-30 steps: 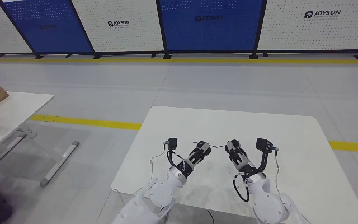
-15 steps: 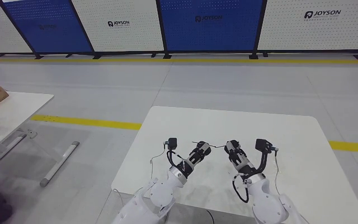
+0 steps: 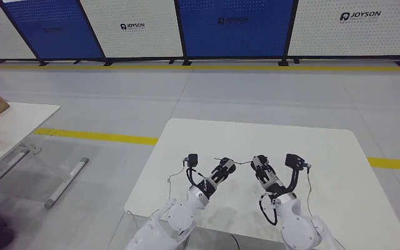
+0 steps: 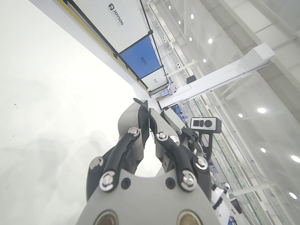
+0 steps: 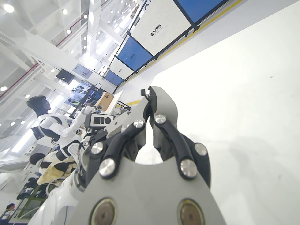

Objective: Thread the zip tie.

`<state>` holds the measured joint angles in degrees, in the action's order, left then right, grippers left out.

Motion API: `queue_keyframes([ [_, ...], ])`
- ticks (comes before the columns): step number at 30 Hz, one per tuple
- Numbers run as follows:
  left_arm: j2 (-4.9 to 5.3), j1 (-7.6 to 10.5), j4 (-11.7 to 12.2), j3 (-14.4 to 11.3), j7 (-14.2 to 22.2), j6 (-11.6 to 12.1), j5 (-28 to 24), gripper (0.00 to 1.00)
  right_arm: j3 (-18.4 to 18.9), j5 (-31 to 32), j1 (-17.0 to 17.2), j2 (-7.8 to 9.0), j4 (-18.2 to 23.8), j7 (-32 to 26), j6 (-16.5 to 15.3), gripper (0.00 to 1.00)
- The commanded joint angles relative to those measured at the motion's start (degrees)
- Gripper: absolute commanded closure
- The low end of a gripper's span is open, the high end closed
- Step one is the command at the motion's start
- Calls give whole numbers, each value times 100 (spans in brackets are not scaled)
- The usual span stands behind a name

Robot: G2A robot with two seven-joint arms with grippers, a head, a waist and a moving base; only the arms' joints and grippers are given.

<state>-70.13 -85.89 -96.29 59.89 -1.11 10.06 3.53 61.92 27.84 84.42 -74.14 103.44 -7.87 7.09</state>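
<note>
Here, both arms sit over the near part of the smooth white table [image 3: 269, 134], a slab with rounded corners, and their grippers face each other. The left gripper [image 3: 226, 166] has its grey metal fingers pressed together on the zip tie [image 3: 242, 164], a thin black plastic strip whose flat pointed end pokes out past the ribbed black pads [image 4: 143, 122]. The right gripper [image 3: 257, 164], just to the right, is clamped on the same tie, with a small squarish end sticking out beyond its toothed pads. The tie runs as a fine, nearly straight line between the two.
</note>
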Motion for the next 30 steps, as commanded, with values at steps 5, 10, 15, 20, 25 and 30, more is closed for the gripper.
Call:
queue_keyframes([
  [5,0,0,0,0,0,0,0,100,-19,33,-21,-17,-9,-30,40,100],
  [10,0,0,0,0,0,0,0,100,32,13,29,-25,49,35,41,100],
  [15,0,0,0,0,0,0,0,100,65,26,69,-29,70,14,46,100],
  [20,0,0,0,0,0,0,0,100,28,50,47,-46,39,-9,79,100],
  [25,0,0,0,0,0,0,0,100,-18,55,-17,-71,-18,-22,131,100],
  [30,0,0,0,0,0,0,0,100,-45,43,-48,-93,-48,-20,182,100],
])
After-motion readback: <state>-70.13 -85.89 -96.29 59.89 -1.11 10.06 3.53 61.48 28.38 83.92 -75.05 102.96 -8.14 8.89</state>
